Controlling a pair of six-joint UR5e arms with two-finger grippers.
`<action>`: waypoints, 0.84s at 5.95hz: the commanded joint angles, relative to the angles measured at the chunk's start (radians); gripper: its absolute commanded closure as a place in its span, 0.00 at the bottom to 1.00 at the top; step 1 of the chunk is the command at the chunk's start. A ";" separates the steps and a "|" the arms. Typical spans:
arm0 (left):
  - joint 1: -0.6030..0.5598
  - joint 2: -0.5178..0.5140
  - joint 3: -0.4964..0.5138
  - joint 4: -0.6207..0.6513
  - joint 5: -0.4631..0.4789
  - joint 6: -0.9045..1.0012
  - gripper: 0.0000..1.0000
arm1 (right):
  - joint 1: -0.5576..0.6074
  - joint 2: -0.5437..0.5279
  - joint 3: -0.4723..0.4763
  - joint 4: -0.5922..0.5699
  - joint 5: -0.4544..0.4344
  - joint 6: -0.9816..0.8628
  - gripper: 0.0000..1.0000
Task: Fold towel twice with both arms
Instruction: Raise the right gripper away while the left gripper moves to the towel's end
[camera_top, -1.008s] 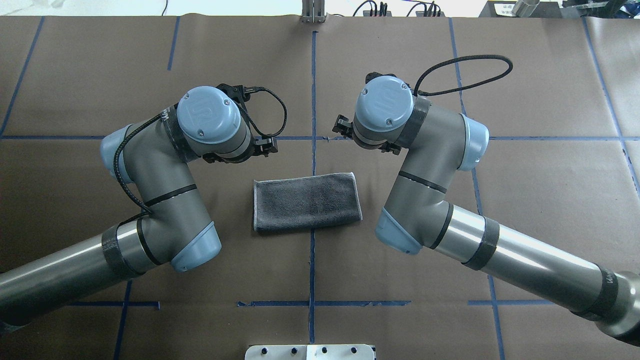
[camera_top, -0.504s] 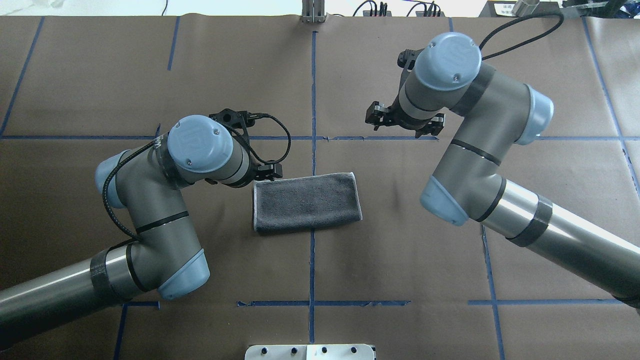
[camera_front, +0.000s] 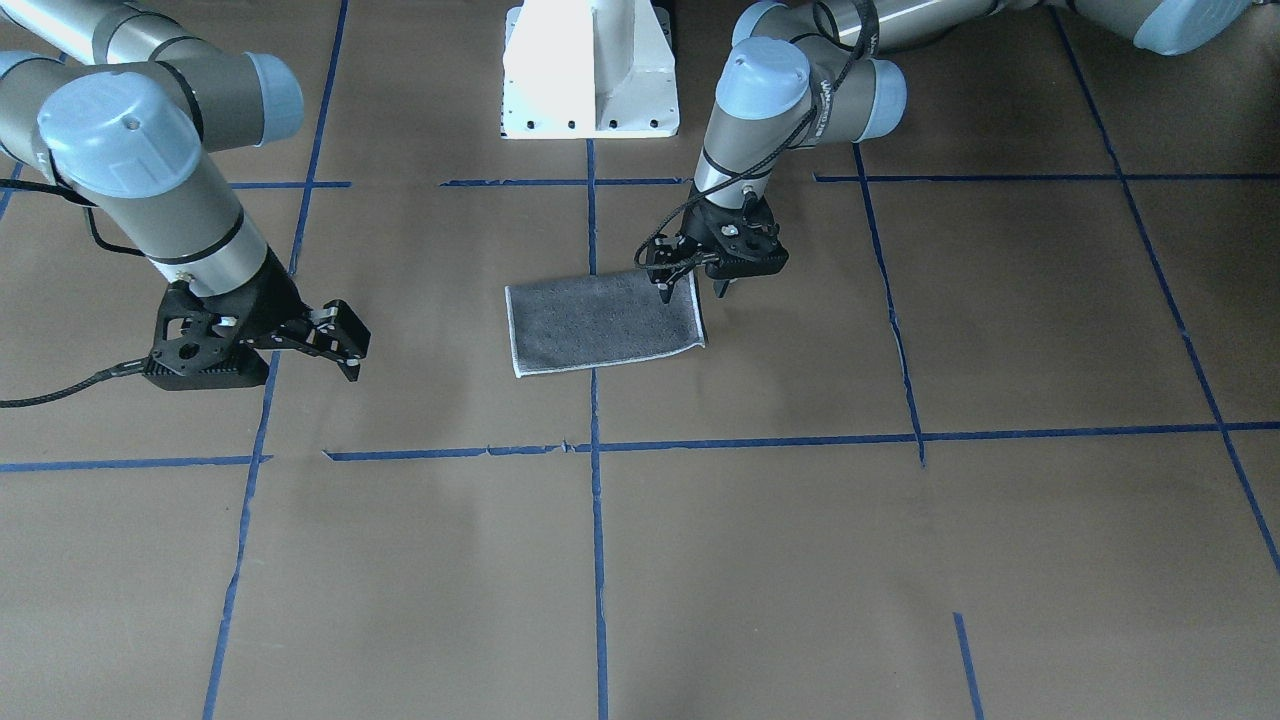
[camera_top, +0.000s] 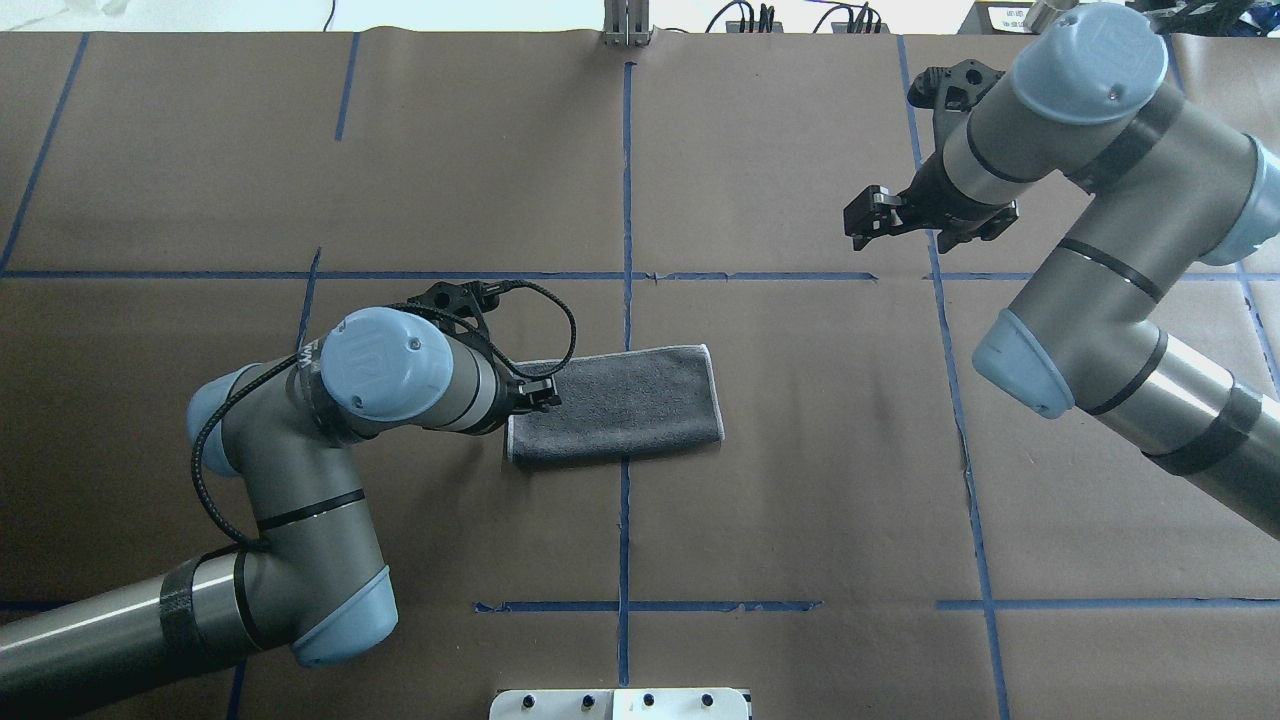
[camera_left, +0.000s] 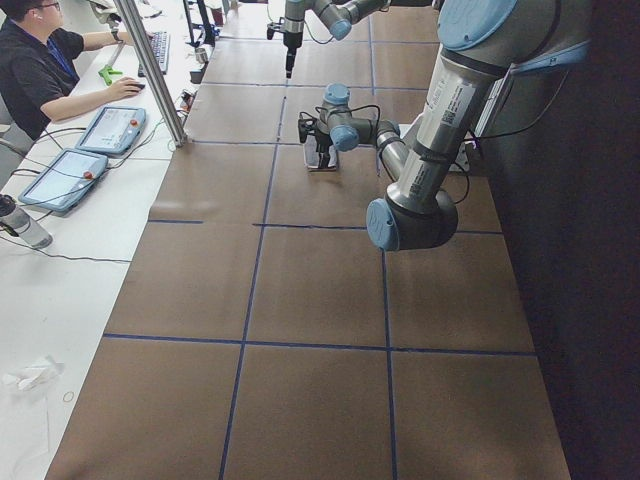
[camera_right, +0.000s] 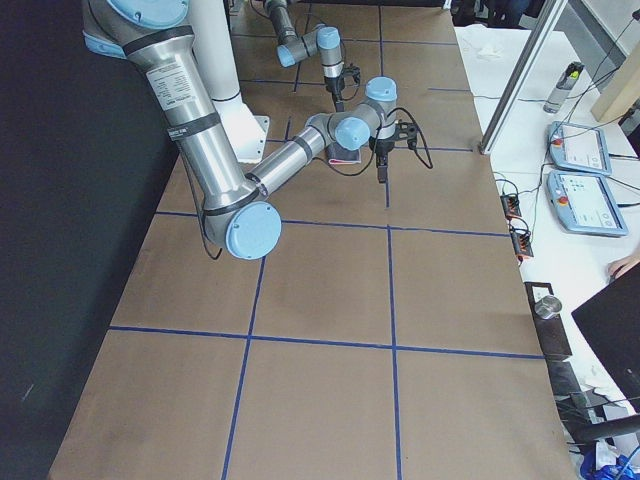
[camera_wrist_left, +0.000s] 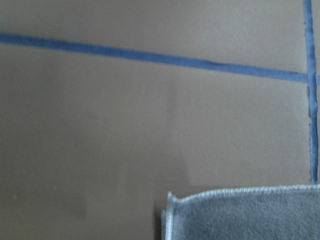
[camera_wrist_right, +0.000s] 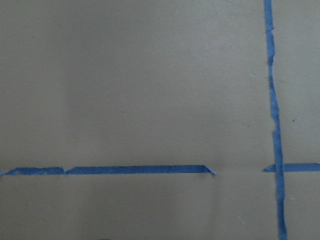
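Observation:
The towel (camera_top: 620, 403) lies on the table near the centre. It is folded into a rectangle with its grey face up and its pale stitched edge showing; no pink shows. It also shows in the front view (camera_front: 595, 322) and, as one corner, in the left wrist view (camera_wrist_left: 240, 217). My left gripper (camera_front: 692, 292) is open and points down over the towel's short end on my left, one finger over the cloth and one beyond the edge. In the overhead view it (camera_top: 540, 393) is mostly hidden by the wrist. My right gripper (camera_front: 352, 348) (camera_top: 862, 218) is open and empty, well off to my right and away from the towel.
The table is covered in brown paper with a grid of blue tape lines (camera_top: 625, 200). The white pedestal base (camera_front: 590, 70) stands at the robot's edge. An operator (camera_left: 45, 65) sits at a side bench with tablets (camera_right: 575, 150) beyond the table's far edge.
My left arm has swung back and down, bringing its gripper over the towel's left end. My right arm has drawn away to the far right. The towel has not moved.

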 joint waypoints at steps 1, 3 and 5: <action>0.042 0.004 -0.001 0.000 0.028 -0.055 0.40 | 0.012 -0.031 0.031 0.001 0.009 -0.022 0.00; 0.045 0.016 -0.001 0.000 0.026 -0.055 0.40 | 0.012 -0.033 0.032 0.001 0.008 -0.022 0.00; 0.050 0.018 0.000 0.000 0.026 -0.055 0.44 | 0.012 -0.033 0.032 0.001 0.005 -0.022 0.00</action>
